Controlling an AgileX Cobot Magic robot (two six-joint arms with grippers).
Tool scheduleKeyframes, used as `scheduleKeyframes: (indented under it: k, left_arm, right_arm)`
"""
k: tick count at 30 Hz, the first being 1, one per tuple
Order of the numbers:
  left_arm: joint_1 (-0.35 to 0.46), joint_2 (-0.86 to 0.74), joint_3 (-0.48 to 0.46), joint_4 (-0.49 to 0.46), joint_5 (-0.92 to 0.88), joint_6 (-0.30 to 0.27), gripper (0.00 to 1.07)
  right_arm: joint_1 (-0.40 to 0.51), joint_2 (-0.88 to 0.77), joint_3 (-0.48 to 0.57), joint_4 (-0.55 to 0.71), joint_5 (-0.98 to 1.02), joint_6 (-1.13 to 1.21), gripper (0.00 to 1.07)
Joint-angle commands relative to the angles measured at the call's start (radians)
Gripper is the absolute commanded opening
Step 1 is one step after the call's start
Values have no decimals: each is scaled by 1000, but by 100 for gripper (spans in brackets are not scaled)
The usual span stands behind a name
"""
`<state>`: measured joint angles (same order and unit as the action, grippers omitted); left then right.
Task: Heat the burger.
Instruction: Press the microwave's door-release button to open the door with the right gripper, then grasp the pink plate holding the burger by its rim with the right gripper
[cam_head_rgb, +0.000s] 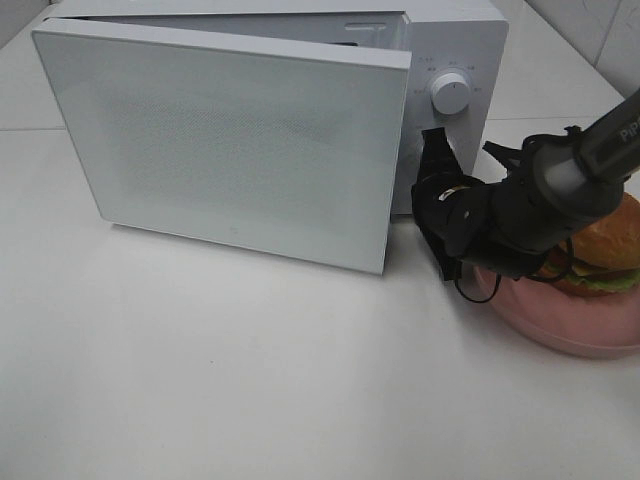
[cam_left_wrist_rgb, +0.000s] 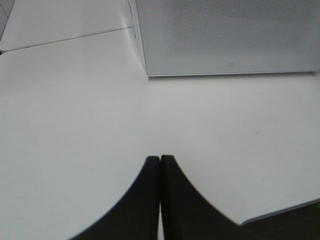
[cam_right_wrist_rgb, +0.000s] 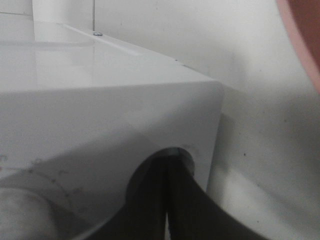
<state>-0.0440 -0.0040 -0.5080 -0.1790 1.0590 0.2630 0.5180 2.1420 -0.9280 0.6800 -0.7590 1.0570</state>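
microwave: white, door swung open | knob: white | plate: pink, beside microwave | table: white

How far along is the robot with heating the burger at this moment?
Done: the microwave door stands open. In hand: the right gripper, shut and holding nothing, is at the front panel below the knob. Left to do: the burger sits outside on the pink plate; it must go in, the door be closed and the knob turned. The left gripper is shut over the table.

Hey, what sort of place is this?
Likely a mock kitchen counter: a white box-shaped microwave oven with its door open, a golden-bun burger on a round pink plate, white wall tiles behind.
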Motion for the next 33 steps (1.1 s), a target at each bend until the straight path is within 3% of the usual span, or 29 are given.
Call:
scheduleKeyframes:
  k: [1, 13, 23, 26, 28, 31, 33]
  left_arm:
    - [-3, -20, 2, -2, -10, 0, 0]
    - [-3, -20, 2, -2, -10, 0, 0]
    - [-3, -20, 2, -2, -10, 0, 0]
    - [-3, -20, 2, -2, -10, 0, 0]
    - [-3, -20, 2, -2, -10, 0, 0]
    - [-3, -20, 2, -2, -10, 0, 0]
    - [-3, -20, 2, -2, -10, 0, 0]
  right_arm:
    - [-30, -6, -60, -86, -147, -24, 0]
    - [-27, -66, -36, -86, 39, -23, 0]
    - [-12, -211, 182, -236, 89, -21, 4]
    - [-4, -217, 200, -252, 89, -21, 5]
    - [-4, -229, 252, -382, 75, -28, 5]
    - [-4, -230, 260, -426, 66, -40, 5]
    - [-4, -230, 267, -578, 3, -176, 6]
